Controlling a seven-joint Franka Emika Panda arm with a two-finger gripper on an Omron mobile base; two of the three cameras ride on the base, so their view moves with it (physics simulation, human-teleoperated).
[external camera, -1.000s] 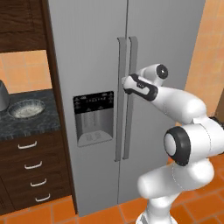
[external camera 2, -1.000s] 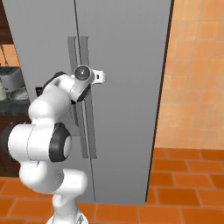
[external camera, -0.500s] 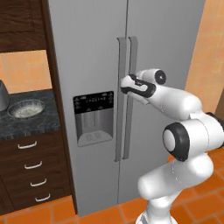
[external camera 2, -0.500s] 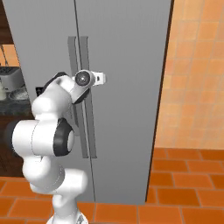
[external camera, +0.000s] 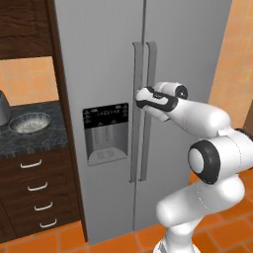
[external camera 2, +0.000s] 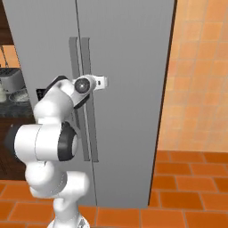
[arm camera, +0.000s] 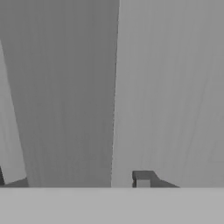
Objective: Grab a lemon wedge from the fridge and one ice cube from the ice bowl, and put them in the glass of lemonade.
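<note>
The tall grey fridge (external camera: 99,54) (external camera 2: 129,53) stands with both doors shut, so the lemon wedge is hidden. My gripper (external camera: 141,97) (arm camera: 72,179) is up against the right door's long vertical handle (external camera: 151,69) (external camera 2: 84,53) at about mid-height. In the hand view the handle (arm camera: 65,109) runs between my fingertips (arm camera: 142,179), with a narrow gap still showing on the right side. The ice bowl (external camera: 30,123) sits on the dark counter to the left. I cannot pick out the glass of lemonade for sure.
A black dispenser panel (external camera: 105,133) is set in the left door. Dark wood drawers (external camera: 37,197) sit under the counter (external camera: 29,141), with a silver toaster (external camera 2: 11,80) on it. An orange tiled wall (external camera 2: 200,75) rises right of the fridge.
My hand has slid slightly lower along the right door handle. The jaws have narrowed around the handle from their widest spread.
</note>
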